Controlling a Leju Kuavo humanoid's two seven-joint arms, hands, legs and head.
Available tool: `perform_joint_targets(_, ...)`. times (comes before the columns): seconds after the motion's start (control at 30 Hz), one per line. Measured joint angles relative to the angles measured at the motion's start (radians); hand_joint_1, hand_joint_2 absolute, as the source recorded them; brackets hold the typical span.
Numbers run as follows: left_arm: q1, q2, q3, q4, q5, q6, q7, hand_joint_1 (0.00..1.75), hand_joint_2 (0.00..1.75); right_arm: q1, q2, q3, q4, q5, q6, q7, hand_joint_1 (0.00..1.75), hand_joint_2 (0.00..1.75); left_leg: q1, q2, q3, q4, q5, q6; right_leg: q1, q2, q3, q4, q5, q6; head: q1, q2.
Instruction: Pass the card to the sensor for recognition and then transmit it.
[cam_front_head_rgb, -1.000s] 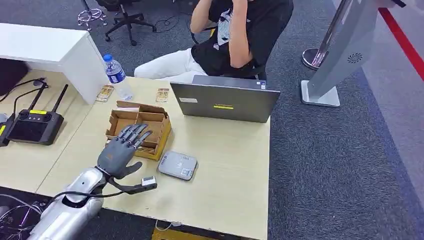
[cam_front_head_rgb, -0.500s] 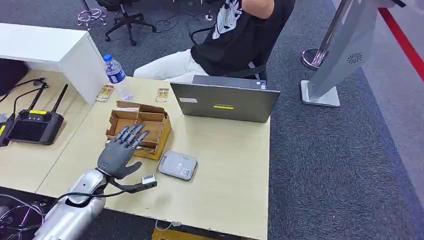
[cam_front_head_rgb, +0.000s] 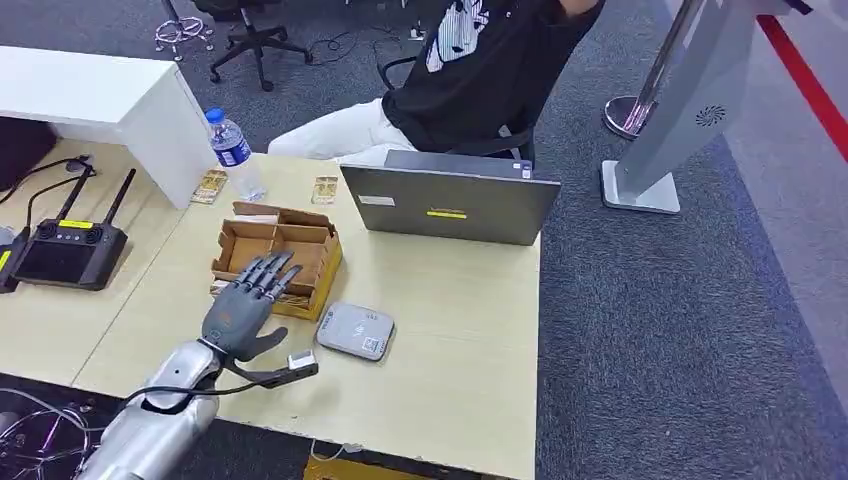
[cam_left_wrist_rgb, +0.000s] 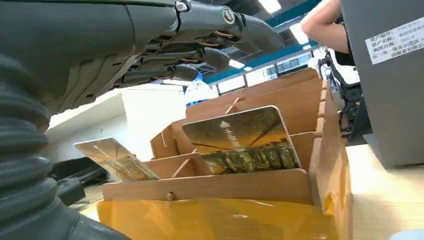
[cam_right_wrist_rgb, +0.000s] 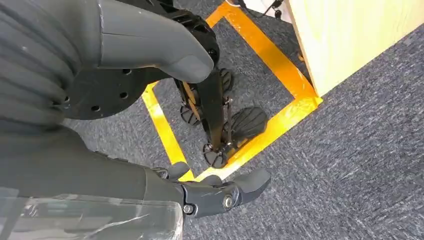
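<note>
left hand (cam_front_head_rgb: 243, 305): hanging over the near edge of the cardboard box (cam_front_head_rgb: 315, 262), fingers (cam_front_head_rgb: 268, 272) spread and straight, holding nothing.
change: since a second ago the hand has slid a touch toward the box's near-right side and the wrist sits slightly lower; fingers were spread then too, no grip made.
meaning: the pick-up has not begun, so the reader step and the handover are both ahead, as i judge it.
card (cam_left_wrist_rgb: 242, 140): standing in the box's near compartment, leaning back on a divider, printed face toward the hand.
card axis: long side runs along the box's near wall, a short edge on the box side nearer the laptop (cam_front_head_rgb: 448, 205); top edge free above the wall.
second card (cam_left_wrist_rgb: 116, 158): in the next compartment, tilted harder.
sensor (cam_front_head_rgb: 356, 331): grey pad flat on the bench (cam_front_head_rgb: 455, 330), just beside the box's near-right corner.
right hand (cam_right_wrist_rgb: 210, 195): hanging by the floor, fingers open and extended, holding nothing.
person: seated beyond the laptop.
</note>
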Motion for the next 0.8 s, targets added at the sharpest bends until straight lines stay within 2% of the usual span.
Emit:
perform_joint_targets(0.03,-0.001,-0.003,0.0,0.005,0.0,0.001,-0.002,0.0,1.75,0.0,0.0,0.0,0.0,0.001,0.0,0.0,0.0,1.75,0.0,0.0,0.0,0.0,0.0,0.0,0.0,0.0,0.0,0.0,0.0,0.0,0.0,0.0)
perform_joint_targets(0.07,-0.002,-0.006,0.001,0.01,0.0,0.004,-0.002,0.56,1.75,0.0,0.0,0.0,0.0,0.003,0.001,0.0,0.0,1.75,0.0,0.0,0.0,0.0,0.0,0.0,0.0,0.0,0.0,0.0,0.0,0.0,0.0,0.0)
perform_joint_targets(0.1,-0.005,-0.012,0.003,0.022,0.002,0.016,-0.011,1.64,1.75,0.0,0.0,0.0,0.0,0.013,0.003,-0.004,0.0,1.75,0.0,0.0,0.0,0.0,0.0,0.0,0.0,0.0,0.0,0.0,0.0,0.0,0.0,0.0)
perform_joint_targets(0.23,-0.006,-0.034,0.027,0.046,0.01,0.043,-0.028,1.75,1.75,0.0,0.0,0.0,0.0,0.016,0.01,-0.006,0.0,1.75,0.0,0.0,0.0,0.0,0.0,0.0,0.0,0.0,0.0,0.0,0.0,0.0,0.0,0.0)
perform_joint_targets(0.47,-0.022,-0.041,0.043,0.045,0.004,0.097,-0.034,1.75,1.75,-0.001,0.0,0.0,0.0,0.027,0.009,-0.006,0.0,1.75,0.0,0.0,0.0,0.0,0.0,0.0,0.0,0.0,0.0,0.0,0.0,0.0,0.0,0.0)
perform_joint_targets(0.7,-0.101,-0.042,0.05,-0.012,-0.002,0.094,-0.034,1.75,1.75,-0.002,0.0,0.0,0.0,0.035,0.009,-0.006,0.0,1.75,0.0,0.0,0.0,0.0,0.001,0.0,0.0,0.0,0.0,0.0,0.001,0.0,0.0,0.0)
perform_joint_targets(0.8,-0.16,-0.047,0.05,-0.055,-0.002,0.07,-0.03,1.75,1.75,-0.003,0.0,0.0,0.0,0.047,0.012,-0.006,0.0,1.75,0.0,0.0,0.0,0.0,0.001,0.0,0.0,0.0,0.0,0.0,0.001,0.0,0.0,0.0)
